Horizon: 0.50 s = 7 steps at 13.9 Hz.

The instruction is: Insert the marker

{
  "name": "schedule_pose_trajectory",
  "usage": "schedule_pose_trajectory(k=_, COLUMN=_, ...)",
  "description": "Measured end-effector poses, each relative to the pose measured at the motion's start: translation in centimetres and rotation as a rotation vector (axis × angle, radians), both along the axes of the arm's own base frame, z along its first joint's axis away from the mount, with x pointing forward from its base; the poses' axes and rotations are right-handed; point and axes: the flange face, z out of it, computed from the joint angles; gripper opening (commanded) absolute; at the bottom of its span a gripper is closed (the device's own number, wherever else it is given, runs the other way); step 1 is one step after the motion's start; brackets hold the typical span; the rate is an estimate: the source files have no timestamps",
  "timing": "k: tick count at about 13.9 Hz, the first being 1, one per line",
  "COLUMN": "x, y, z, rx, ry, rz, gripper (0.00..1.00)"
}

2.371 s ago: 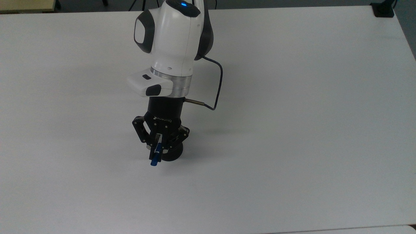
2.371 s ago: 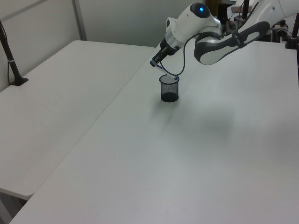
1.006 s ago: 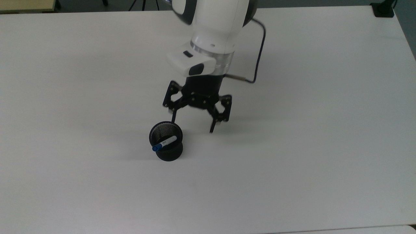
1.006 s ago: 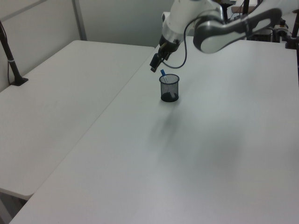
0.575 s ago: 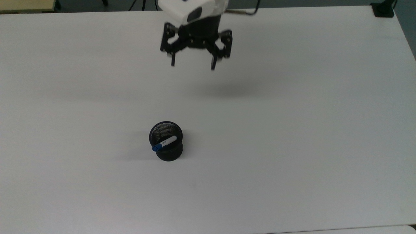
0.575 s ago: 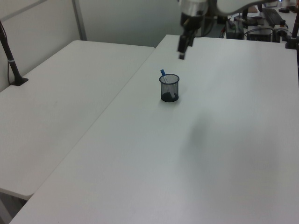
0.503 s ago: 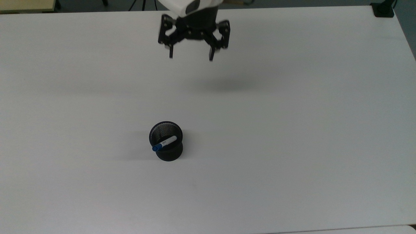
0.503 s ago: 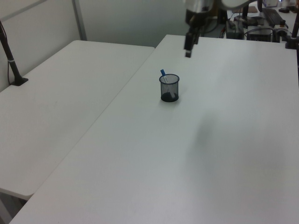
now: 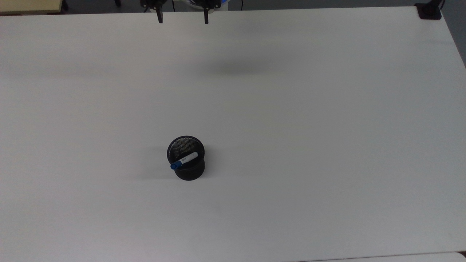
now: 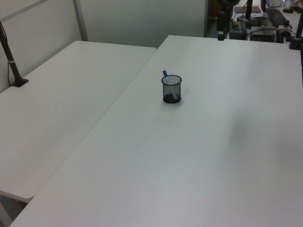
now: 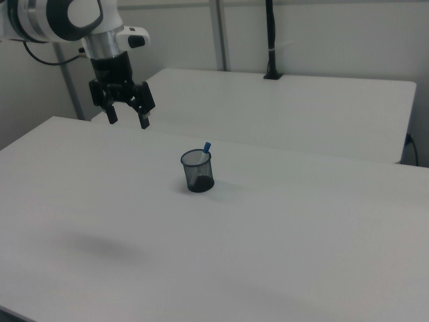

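Already the slim white marker with blue cap [image 9: 184, 160] leans inside the black mesh cup [image 9: 186, 166], cap uppermost. Gripper [image 11: 125, 115] hangs well apart, high, fingers spread wide, empty.

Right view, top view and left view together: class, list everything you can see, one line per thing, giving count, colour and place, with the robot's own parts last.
Marker: one, white with a blue cap, leaning inside the cup, blue end poking above the rim.
Cup: one, black mesh, standing upright near the middle of the near table.
Tables: two, white, side by side; the cup's table in front in the right view, the other behind it.
Pole: one, black, upright at the far edge of the back table in the right view.
Arm: one, white and grey, at the right view's upper left.
End effector: one, black, fingers spread open and empty, held high above the table, well away from the cup.
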Motion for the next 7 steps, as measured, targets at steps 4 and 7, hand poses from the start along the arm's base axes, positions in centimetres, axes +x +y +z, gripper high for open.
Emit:
schedule_pose_trajectory(k=4, x=-0.04, y=-0.02, z=-0.48, rx=0.000, ry=0.010, rz=0.000, gripper=1.00)
schedule_pose_trajectory(k=7, x=-0.04, y=-0.02, z=-0.49, rx=0.000, ry=0.010, rz=0.000, gripper=1.00)
